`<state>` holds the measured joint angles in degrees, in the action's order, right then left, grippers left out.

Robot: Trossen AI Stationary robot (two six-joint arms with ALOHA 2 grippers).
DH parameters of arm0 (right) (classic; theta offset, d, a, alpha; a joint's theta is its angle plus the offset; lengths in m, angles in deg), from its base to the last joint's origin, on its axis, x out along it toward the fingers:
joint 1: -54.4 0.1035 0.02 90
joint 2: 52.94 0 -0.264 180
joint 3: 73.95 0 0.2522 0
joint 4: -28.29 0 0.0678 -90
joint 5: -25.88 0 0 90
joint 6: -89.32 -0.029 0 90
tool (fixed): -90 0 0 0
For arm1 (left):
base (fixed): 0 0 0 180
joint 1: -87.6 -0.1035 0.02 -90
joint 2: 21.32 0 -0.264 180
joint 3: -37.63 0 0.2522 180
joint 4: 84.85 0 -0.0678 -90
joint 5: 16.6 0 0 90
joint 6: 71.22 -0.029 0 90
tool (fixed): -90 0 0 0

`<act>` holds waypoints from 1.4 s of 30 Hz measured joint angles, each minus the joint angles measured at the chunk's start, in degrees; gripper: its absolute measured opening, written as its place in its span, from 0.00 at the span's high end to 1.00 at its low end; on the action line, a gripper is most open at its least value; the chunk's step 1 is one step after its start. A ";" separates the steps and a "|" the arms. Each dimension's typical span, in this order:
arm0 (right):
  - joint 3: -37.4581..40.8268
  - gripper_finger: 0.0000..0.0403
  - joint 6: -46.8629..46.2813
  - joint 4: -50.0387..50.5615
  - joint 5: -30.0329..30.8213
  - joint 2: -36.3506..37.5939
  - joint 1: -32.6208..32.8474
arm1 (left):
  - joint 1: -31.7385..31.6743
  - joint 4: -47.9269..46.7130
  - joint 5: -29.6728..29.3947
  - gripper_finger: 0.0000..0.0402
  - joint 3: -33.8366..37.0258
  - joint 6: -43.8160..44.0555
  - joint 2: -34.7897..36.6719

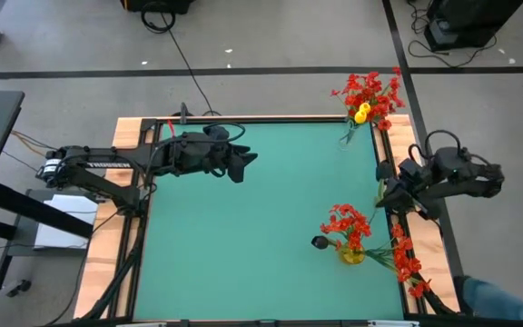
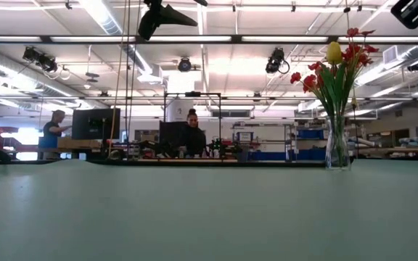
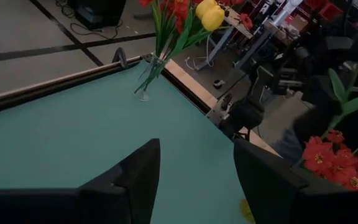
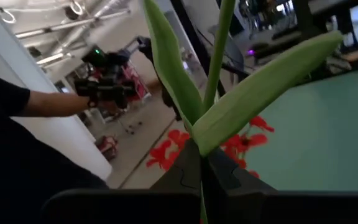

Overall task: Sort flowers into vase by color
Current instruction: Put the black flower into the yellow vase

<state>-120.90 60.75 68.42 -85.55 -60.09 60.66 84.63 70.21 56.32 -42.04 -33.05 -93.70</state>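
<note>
My right gripper is at the table's right edge, shut on a flower's green stem with two long leaves; its bloom is outside the right wrist view. A clear vase at the far right corner holds red flowers and two yellow ones. A yellowish vase near the right edge holds red flowers, with a small dark head beside them. My left gripper hovers open over the table's far left part, nothing between its fingers. My right gripper pinches the stem between its two fingers, just below the place where the two leaves branch off. The fingers come in level from the table's right side and lie across the stem. The stem rises upright out of the hold; its lower end is hidden.
Red flowers from the yellowish vase lean out over the wooden border at the near right. A wooden frame rims the green mat. Cables run on the floor beyond the far edge. People stand at desks in the room behind.
</note>
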 joint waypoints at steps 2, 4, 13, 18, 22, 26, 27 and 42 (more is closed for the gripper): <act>0.71 0.99 0.06 -2.17 -0.79 0.00 0.00 | -0.01 -0.16 0.00 0.48 0.00 0.89 0.00; 1.60 0.99 0.09 -2.78 -1.50 -0.01 0.00 | -0.02 -0.17 0.00 0.49 0.00 1.28 0.00; 4.36 0.99 0.55 -4.98 -5.73 -0.07 0.00 | -0.02 -0.22 0.00 0.52 0.00 1.76 0.00; 5.37 0.99 2.05 -4.90 -8.42 -0.07 0.00 | -0.18 -0.22 0.00 0.52 0.00 1.72 0.00; 7.89 0.99 3.87 -4.77 -11.44 -0.11 0.00 | -0.77 -0.19 -0.01 0.52 0.00 1.69 0.00; 10.67 0.94 5.32 -4.76 -14.69 -0.41 0.00 | -1.41 -0.21 -0.02 0.52 0.00 1.67 0.00; 11.20 0.93 5.38 -4.73 -14.88 -0.49 0.00 | -1.48 -0.17 -0.02 0.52 0.00 1.64 0.00; 11.74 0.50 0.44 -3.96 -18.08 -0.44 0.00 | -1.48 -0.19 -0.03 0.52 0.00 1.12 0.00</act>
<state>-109.16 61.19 64.46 -103.63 -60.53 60.66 83.15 70.02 56.29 -42.04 -31.93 -93.70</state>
